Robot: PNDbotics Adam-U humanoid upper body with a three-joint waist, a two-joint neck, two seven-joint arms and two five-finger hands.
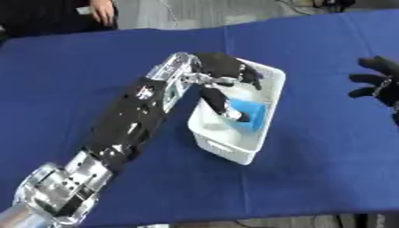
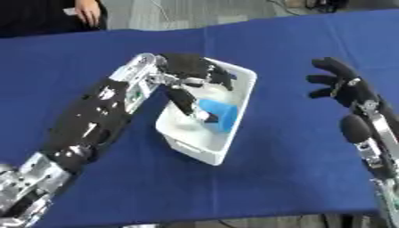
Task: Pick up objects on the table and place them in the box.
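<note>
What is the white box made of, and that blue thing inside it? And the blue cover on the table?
The white box looks like hard, smooth plastic: thin stiff walls and a moulded rim. The blue thing inside looks soft and matte, maybe sponge or foam, though it is hard to tell. The blue cover looks like cloth, dull and without shine.

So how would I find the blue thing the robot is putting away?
Look at the big blue table and find the white box in its middle. The robot's left hand reaches over the box, fingers pointing mostly to the right. Right by them sits the blue thing, lighter blue than the cloth and the only coloured item in the white box.
</note>
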